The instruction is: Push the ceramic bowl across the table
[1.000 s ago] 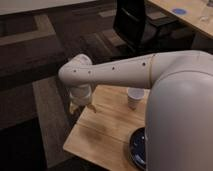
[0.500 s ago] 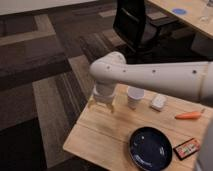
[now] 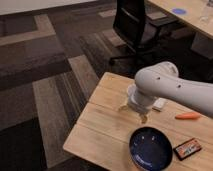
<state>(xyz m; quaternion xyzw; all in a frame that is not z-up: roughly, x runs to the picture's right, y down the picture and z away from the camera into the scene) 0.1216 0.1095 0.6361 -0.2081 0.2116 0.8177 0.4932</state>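
Note:
The ceramic bowl (image 3: 150,148) is dark navy, wide and shallow, and sits near the front edge of the light wood table (image 3: 97,125). My white arm reaches in from the right over the table's middle. My gripper (image 3: 133,113) hangs below it, pointing down at the tabletop just behind and left of the bowl, apart from it. Its two tan fingertips (image 3: 144,118) stand apart with nothing between them. The arm hides the small white cup.
An orange carrot (image 3: 187,116) lies at the right, a snack packet (image 3: 187,148) right of the bowl, and a small white object (image 3: 160,104) behind the arm. A black office chair (image 3: 135,27) stands beyond the table, near a pale desk with a blue disc (image 3: 178,11). Carpet lies to the left.
The arm has swung right and nearer, from the table's far left corner to its middle. The gripper is now close behind the bowl. The cup has become hidden.

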